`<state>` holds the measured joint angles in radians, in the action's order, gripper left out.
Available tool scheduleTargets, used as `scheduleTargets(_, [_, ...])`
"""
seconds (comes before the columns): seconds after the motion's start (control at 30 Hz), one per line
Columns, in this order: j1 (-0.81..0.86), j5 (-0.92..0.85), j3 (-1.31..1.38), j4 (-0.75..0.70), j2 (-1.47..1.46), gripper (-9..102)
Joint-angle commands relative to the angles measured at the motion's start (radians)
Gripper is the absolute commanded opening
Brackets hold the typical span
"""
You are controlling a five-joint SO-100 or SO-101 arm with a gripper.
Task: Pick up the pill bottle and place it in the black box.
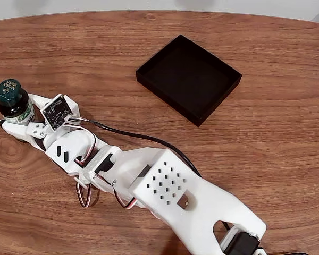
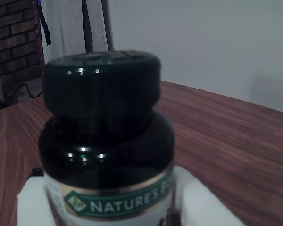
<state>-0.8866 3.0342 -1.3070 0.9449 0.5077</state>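
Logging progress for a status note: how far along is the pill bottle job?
Done: the gripper has reached the pill bottle, fingers on either side. In hand: securing the grip; the bottle looks upright on the table. Left: lifting it and carrying it to the black box.

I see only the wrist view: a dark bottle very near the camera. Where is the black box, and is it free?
Observer: In the fixed view the black box lies at the upper middle of the table, with nothing inside it.
Operator: Is the bottle standing?
Observer: Yes, the pill bottle stands upright at the left edge, far from the box.
Operator: And the gripper?
Observer: The gripper has its fingers on both sides of the bottle.
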Motion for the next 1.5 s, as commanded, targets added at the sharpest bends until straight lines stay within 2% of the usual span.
scheduleTargets(0.0, [0.017, -0.014, -0.083, 0.014, 0.192, 13])
scheduleTargets(0.4, [0.1, 0.012, -0.43, 0.012, 0.572, 13])
scheduleTargets(0.9, [0.334, -0.061, -0.727, 0.038, 0.942, 12])
scheduleTargets(1.23, [0.606, -0.097, -0.787, 0.005, 1.008, 12])
scheduleTargets(1.47, [0.749, -0.107, -0.723, -0.026, 0.922, 11])
